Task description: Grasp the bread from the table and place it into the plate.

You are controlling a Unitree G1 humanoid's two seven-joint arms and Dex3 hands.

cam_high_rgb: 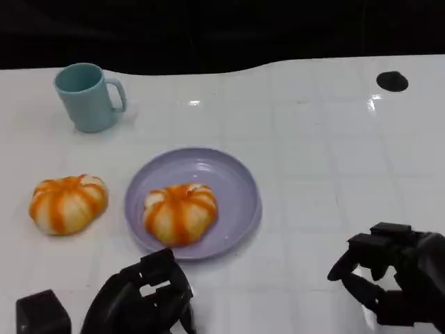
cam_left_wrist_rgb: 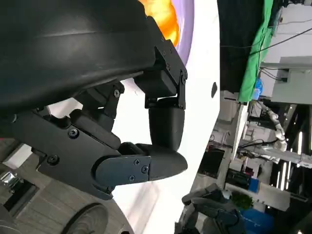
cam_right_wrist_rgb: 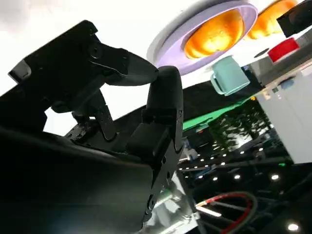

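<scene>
Because one bread (cam_high_rgb: 180, 212) is already lying inside the plate (cam_high_rgb: 240, 182), I am keeping my left hand (cam_high_rgb: 142, 303) low at the plate's near rim, shut and holding nothing. My right hand (cam_high_rgb: 393, 278) is hovering apart above the surface (cam_high_rgb: 327, 153), fingers curled and empty, while a second bread (cam_high_rgb: 67, 202) is sitting beside the plate.
</scene>
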